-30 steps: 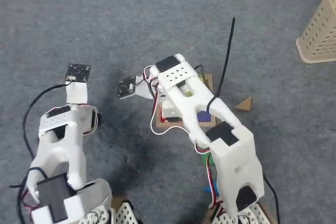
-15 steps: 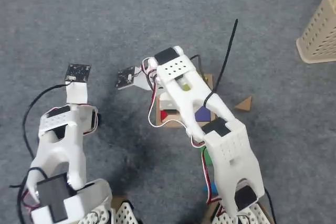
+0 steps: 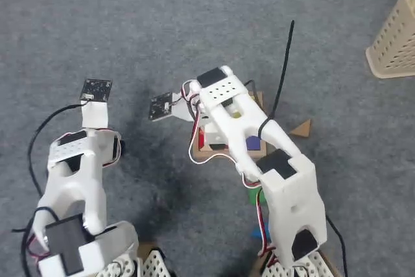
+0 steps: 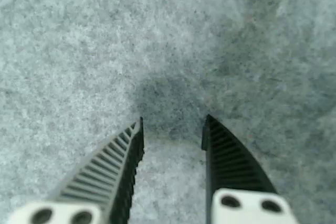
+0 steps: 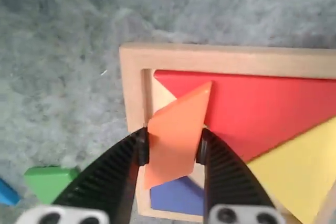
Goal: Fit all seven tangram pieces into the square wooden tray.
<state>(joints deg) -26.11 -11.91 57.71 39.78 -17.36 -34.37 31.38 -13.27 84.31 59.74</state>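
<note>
Trainee: Right gripper [image 5: 172, 137] has its fingers clamped on the orange piece [image 5: 176, 129], over one corner of the square wooden tray [image 5: 131, 93] and overlapping the red piece [image 5: 262, 108]. How should it be seated?

Mentor: I'd turn it until a slanted edge runs along the red piece's edge. Then lower it flat into the pale gap between the red piece and the blue-violet piece [image 5: 176, 195], against the tray's wall. Let go only when it lies level; if it's tilted, it could ride up onto the red.

Trainee: What can't we make out?

Mentor: Whether the orange piece touches the tray's floor or hangs above it, and the shape of the gap it covers. The yellow piece [image 5: 294, 166] runs off the frame. From above, an arm hides most of the tray, so I can't count the pieces inside. Outside the tray lies a green piece [image 5: 50, 182], with a blue piece [image 5: 5, 191] beyond it cut off. The left gripper [image 4: 173, 124] sits well apart from the tray, fingers spread and empty, over carpet [image 4: 79, 35].
</note>
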